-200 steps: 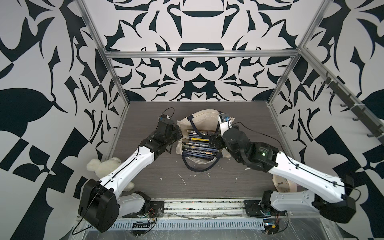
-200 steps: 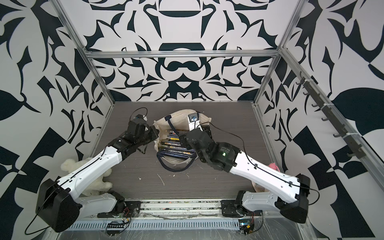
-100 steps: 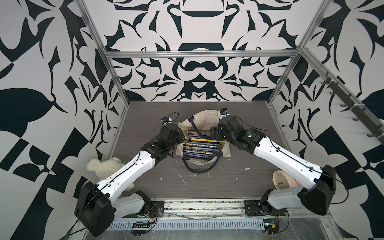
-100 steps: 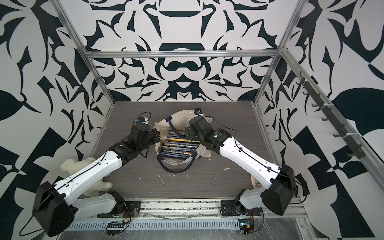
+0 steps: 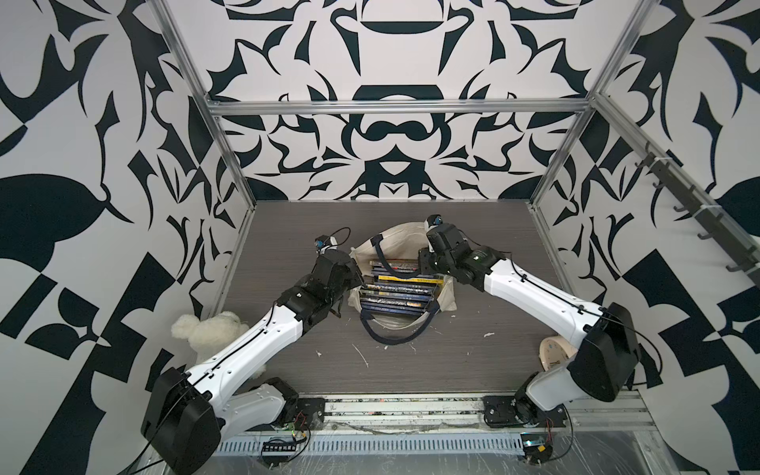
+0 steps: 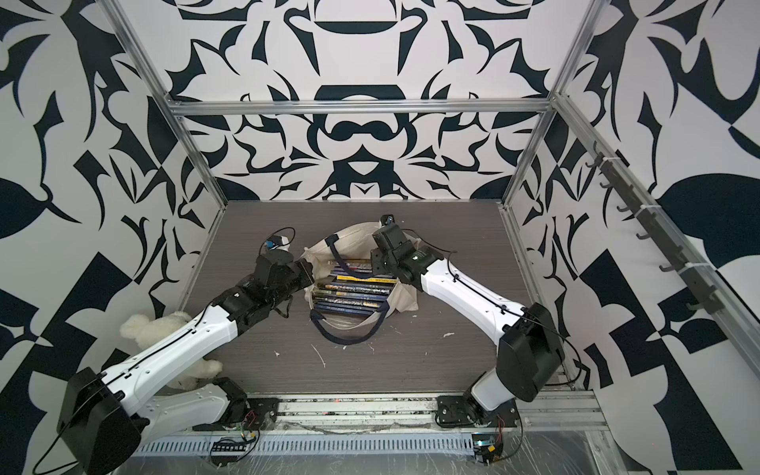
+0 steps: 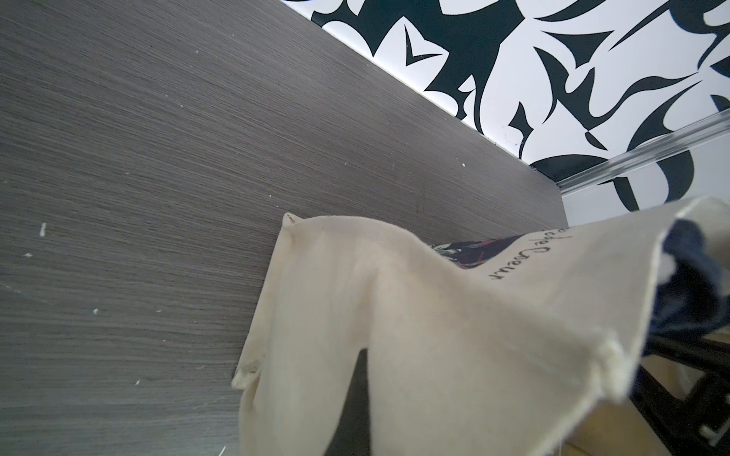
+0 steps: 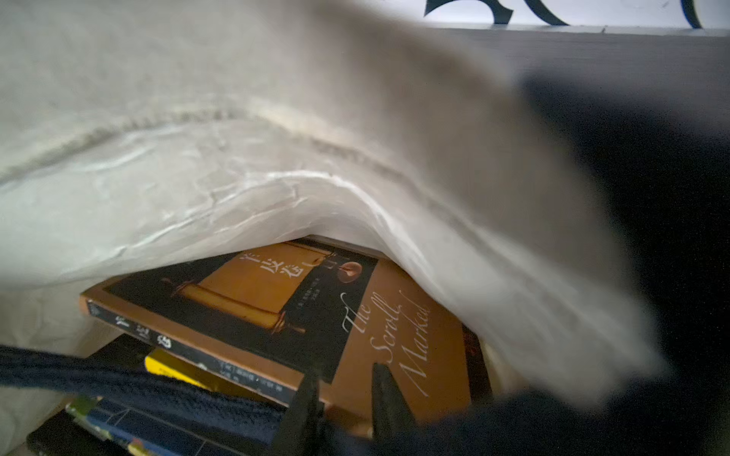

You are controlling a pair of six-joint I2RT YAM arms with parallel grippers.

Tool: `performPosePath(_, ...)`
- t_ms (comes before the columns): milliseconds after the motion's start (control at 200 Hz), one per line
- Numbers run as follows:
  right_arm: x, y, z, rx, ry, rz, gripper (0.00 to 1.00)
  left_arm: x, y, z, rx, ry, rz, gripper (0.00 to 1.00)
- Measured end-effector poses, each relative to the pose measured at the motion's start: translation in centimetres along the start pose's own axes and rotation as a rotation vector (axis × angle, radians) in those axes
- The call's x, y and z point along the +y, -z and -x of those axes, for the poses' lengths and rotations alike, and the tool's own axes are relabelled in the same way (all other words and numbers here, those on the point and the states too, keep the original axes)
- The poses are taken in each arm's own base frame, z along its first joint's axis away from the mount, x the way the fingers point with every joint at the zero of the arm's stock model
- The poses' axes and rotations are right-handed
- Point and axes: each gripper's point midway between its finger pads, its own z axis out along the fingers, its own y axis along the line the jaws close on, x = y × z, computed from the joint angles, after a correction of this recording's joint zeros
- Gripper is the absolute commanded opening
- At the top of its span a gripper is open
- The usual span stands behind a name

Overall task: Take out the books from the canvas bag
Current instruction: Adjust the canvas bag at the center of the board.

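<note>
The cream canvas tote bag (image 5: 446, 300) (image 6: 405, 300) is found around the middle of the dark grey wood-grain table (image 5: 288, 246), a bit toward the back edge, with its mouth spread open. A stack of thin books (image 5: 395, 294) (image 6: 349, 294), mostly dark blue with one yellow spine, can be seen inside it in both top views, so nothing's been taken out yet. The left claw (image 5: 357, 274) is set at the bag's left rim and clamped tight on the cloth there. In the left wrist view the fabric is seen pulled up off the table. The right claw (image 5: 422, 263) is tucked in at the right rim. In the right wrist view its fingers (image 8: 389, 406) are drawn nearly together over the corner of an orange-and-black book with a scroll on the cover (image 8: 316, 316), and a navy strap (image 8: 138, 391) is right beside them. Whether anything is actually pinched can't be told, it's all too blurry. The other strap loop (image 5: 397, 339) is laid out toward the front edge. A white plush bear (image 5: 205, 331) is half hidden under the left arm by the left edge, and a round cream clock face (image 5: 553, 353) is spotted near the front right corner.
</note>
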Motion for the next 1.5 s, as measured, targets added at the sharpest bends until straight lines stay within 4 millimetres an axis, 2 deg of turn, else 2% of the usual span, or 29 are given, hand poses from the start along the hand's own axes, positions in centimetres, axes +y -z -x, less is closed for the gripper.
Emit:
performPosePath(105,1.6,0.6,0.4,0.017,-0.034,0.083,0.0,0.0,0.0,0.0,-0.002,0.0,0.0,0.0)
performPosePath(265,4.7,2.9,1.7,0.028,-0.084,0.242,0.0,0.2,-0.1,0.0,-0.009,0.0,0.006,0.0)
performPosePath(385,6.8,4.9,3.6,0.021,-0.125,0.354,0.0,0.3,-0.2,0.0,-0.011,-0.002,0.012,0.0)
performPosePath(485,7.5,6.2,5.6,0.011,-0.185,0.42,0.0,0.3,-0.3,0.1,-0.016,-0.007,0.014,0.0)
performPosePath(615,6.8,6.3,7.9,-0.004,-0.31,0.469,0.0,0.4,-0.4,0.1,-0.019,-0.013,0.018,0.0)
performPosePath(850,4.2,3.4,12.2,-0.055,-0.532,0.486,0.0,0.1,-0.6,-0.2,-0.016,-0.038,0.011,0.0)
performPosePath(1020,4.5,2.1,15.1,-0.055,-0.623,0.553,0.0,-0.2,-0.7,-0.5,-0.016,-0.059,0.008,0.0)
performPosePath(1295,4.1,2.5,16.8,-0.073,-0.692,0.526,0.0,-0.6,-1.0,-1.1,-0.016,-0.109,0.017,0.0)
performPosePath(1500,1.9,0.3,18.8,-0.085,-0.773,0.469,0.0,-0.7,-1.1,-1.2,-0.014,-0.14,0.018,0.0)
